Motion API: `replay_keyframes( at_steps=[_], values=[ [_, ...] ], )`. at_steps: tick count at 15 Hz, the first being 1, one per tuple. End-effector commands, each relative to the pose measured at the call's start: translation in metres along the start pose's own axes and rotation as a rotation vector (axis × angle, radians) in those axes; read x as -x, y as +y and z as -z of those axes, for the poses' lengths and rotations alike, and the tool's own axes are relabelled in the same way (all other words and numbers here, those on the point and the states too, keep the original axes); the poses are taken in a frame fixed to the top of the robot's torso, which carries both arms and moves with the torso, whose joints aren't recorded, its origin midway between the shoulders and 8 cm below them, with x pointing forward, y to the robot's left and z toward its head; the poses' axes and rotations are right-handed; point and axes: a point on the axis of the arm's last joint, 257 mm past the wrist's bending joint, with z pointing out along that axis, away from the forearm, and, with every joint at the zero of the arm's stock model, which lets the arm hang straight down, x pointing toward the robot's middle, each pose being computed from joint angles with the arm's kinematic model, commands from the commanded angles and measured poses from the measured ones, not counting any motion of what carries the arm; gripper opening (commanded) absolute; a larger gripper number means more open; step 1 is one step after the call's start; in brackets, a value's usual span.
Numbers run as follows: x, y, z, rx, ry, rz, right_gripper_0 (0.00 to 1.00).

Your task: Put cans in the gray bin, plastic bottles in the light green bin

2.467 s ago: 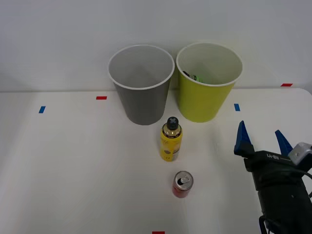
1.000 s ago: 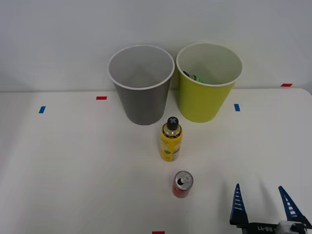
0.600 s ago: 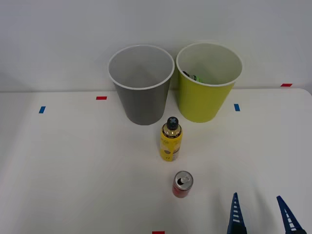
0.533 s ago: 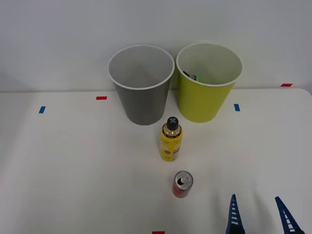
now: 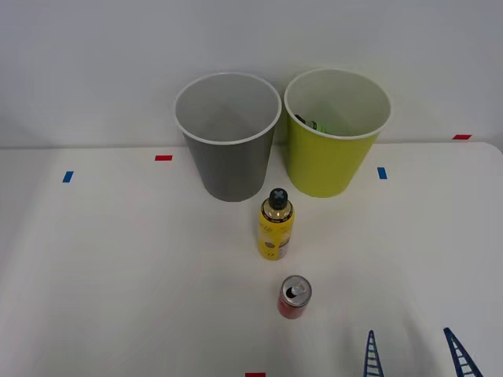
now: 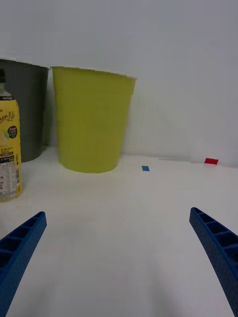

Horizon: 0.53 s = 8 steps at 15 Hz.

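A small red can (image 5: 294,297) with a silver top stands upright on the white table. Behind it stands a yellow plastic bottle (image 5: 276,225) (image 6: 9,148) with a black cap. The gray bin (image 5: 228,135) (image 6: 22,116) and the light green bin (image 5: 336,131) (image 6: 92,119) stand side by side at the back. Something green with a dark part (image 5: 313,124) lies inside the light green bin. My right gripper (image 5: 416,355) (image 6: 119,257) is open at the table's front right, low over the surface, to the right of the can, with nothing between its fingers.
Small red tape marks (image 5: 163,158) and blue tape marks (image 5: 382,173) (image 6: 145,168) dot the table. A pale wall rises behind the bins. The table left of the gray bin holds no objects.
My right gripper has drawn back from beside the light green bin toward the front edge and sunk lower, staying open. The can, bottle and bins have not moved.
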Motion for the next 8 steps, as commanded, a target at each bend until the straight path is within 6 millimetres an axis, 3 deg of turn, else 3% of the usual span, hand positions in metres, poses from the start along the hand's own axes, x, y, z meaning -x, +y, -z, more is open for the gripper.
replay_keyframes(
  at_steps=[1, 8],
  values=[
    [-0.0012, -0.0025, 0.0028, -0.001, 0.006, 0.007, 1.00],
    [-0.0056, 0.0004, 0.0081, 0.002, 0.030, -0.005, 1.00]
  ],
)
